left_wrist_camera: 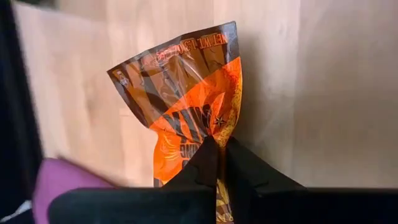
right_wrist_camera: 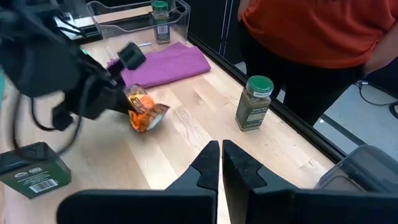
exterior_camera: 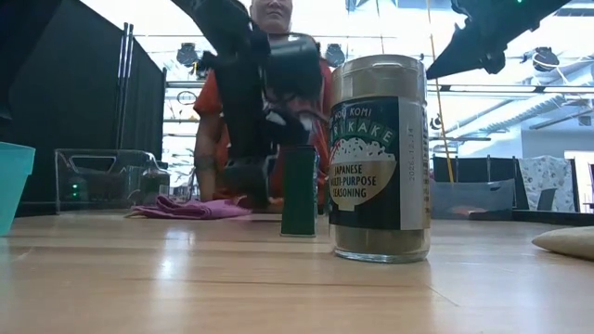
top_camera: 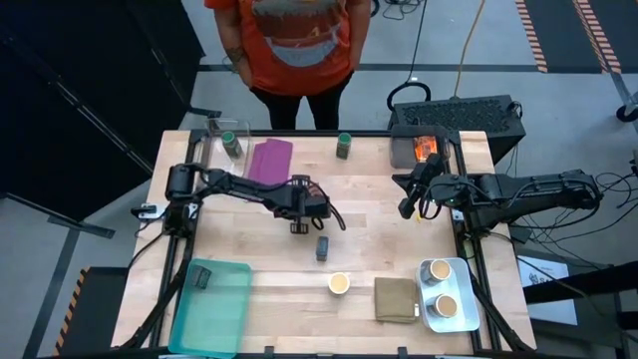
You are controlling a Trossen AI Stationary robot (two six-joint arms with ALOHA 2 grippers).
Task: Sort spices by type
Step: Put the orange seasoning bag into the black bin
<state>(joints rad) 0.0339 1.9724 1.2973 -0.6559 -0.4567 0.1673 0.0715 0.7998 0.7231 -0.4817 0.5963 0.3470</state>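
Left wrist view: left gripper [left_wrist_camera: 217,144] jaws pinching orange packet [left_wrist_camera: 186,93]; keep pinch firm, carry level. Right gripper [right_wrist_camera: 221,155] jaws pressed together, 3 o'clock.

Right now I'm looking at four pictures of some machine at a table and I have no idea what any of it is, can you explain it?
It is a robot with two dark arms at a wooden table. One picture looks straight down, one sits at table height, and two come from cameras on the arms' wrists.

The left gripper is pinching a shiny orange packet. The right gripper is shut on nothing and waits near the table's far right.

On the table lie green-lidded jars, a dark block, tan-topped seasoning jars, a purple cloth and a teal tray. A person stands behind.
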